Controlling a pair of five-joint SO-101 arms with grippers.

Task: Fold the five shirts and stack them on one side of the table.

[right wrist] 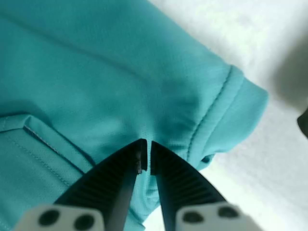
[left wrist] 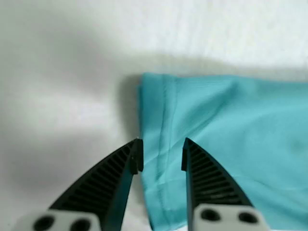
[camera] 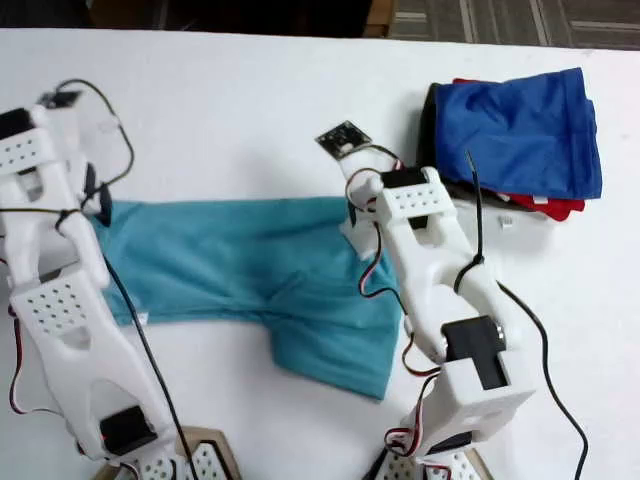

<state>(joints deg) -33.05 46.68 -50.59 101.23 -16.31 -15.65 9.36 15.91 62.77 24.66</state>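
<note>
The teal shirt (camera: 250,265) is plain, its stitching the same teal. The left claw (left wrist: 160,155) and right claw (right wrist: 146,156) have black ribbed fingers (left wrist: 115,173). The table (camera: 230,100) is white. Past the right claw, a plain blue shirt (camera: 515,130) tops a red shirt (camera: 550,207) and black cloth (camera: 430,110).

The high camera looks down, probably steeply; both wrist cameras face down, close over the same teal shirt (camera: 250,262).

It looked like a robotics lab — a white table (camera: 230,100), bare-wired arms (camera: 440,280), carpet tiles (camera: 500,18) behind.
</note>
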